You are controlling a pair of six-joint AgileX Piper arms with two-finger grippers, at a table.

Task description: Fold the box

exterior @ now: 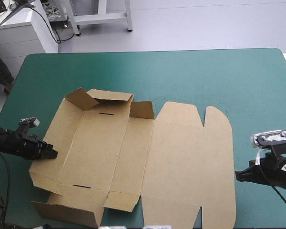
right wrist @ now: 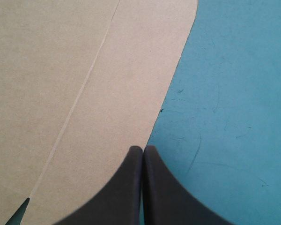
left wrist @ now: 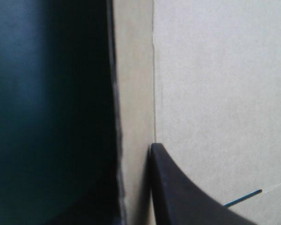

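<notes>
Box (exterior: 109, 152) sits lower centre of the frame and it's early days: far flaps up, near wall lifted, lid (exterior: 190, 167) flat at right, tucking all to come, left gripper (exterior: 54, 153) closing on its left wall, right gripper (exterior: 237, 175) pinched closed, empty, at the lid's edge.

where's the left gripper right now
In the high view, the left gripper is at the left side of the table, closing on the left wall of the box.

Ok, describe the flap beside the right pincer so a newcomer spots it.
On the teal-green table lies the brown box. Its rightmost strip, nearest the right pincer, is the flap: flat, with rounded corners, unlike the raised walls at the left end.
</notes>
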